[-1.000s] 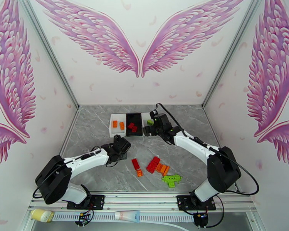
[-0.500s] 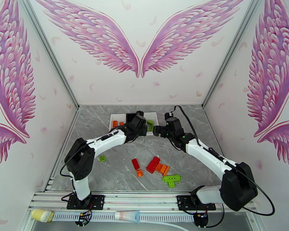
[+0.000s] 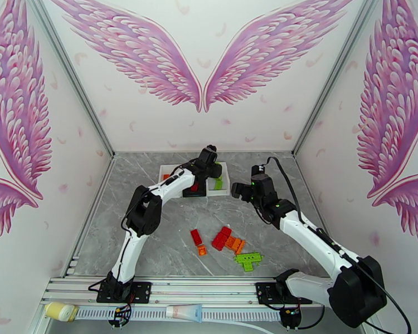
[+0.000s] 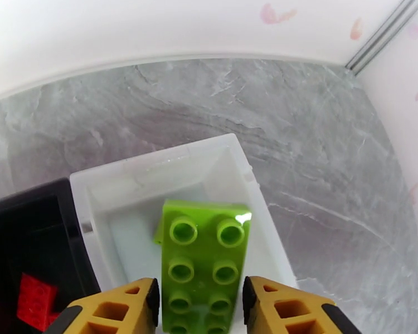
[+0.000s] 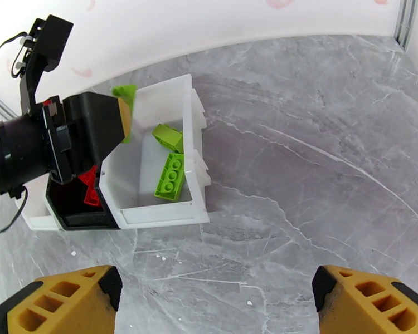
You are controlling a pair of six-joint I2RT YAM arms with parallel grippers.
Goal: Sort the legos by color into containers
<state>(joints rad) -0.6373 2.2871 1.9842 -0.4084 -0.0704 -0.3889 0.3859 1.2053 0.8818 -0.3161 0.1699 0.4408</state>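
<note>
Trays (image 3: 163, 168) stand joined in a row at the far middle of the counter (image 3: 142, 240): a white tray on the left, a black tray (image 4: 19, 218) in the middle and a second white tray (image 4: 153, 171) on the right. An orange brick (image 3: 165, 177) shows in the left one, partly behind the left arm. Red bricks (image 5: 88, 185) lie in the black one. Two green bricks (image 5: 170, 176) lie in the right one, one flat on its floor and the other tilted just beyond it.

The left tool (image 4: 200, 301) hangs above the right white tray, its arm stretched across the row. A third green brick (image 4: 206, 246) sits between its fingers (image 4: 125, 307), studs toward the wrist camera, its far end over the tray floor. The fingers stand right against its long sides, but I cannot tell whether they pinch it or have let go.

The right tool (image 5: 217, 296) hovers just right of the trays over bare counter, spread wide with nothing in it.

Loose bricks lie nearer the arm bases, well apart from the trays. From the left they are a red plate (image 3: 196, 237), a small orange block (image 3: 202, 250), a red cluster (image 3: 221, 238), an orange pair (image 3: 234, 244) touching it, and a green group (image 3: 248, 260) nearest the front.
</note>
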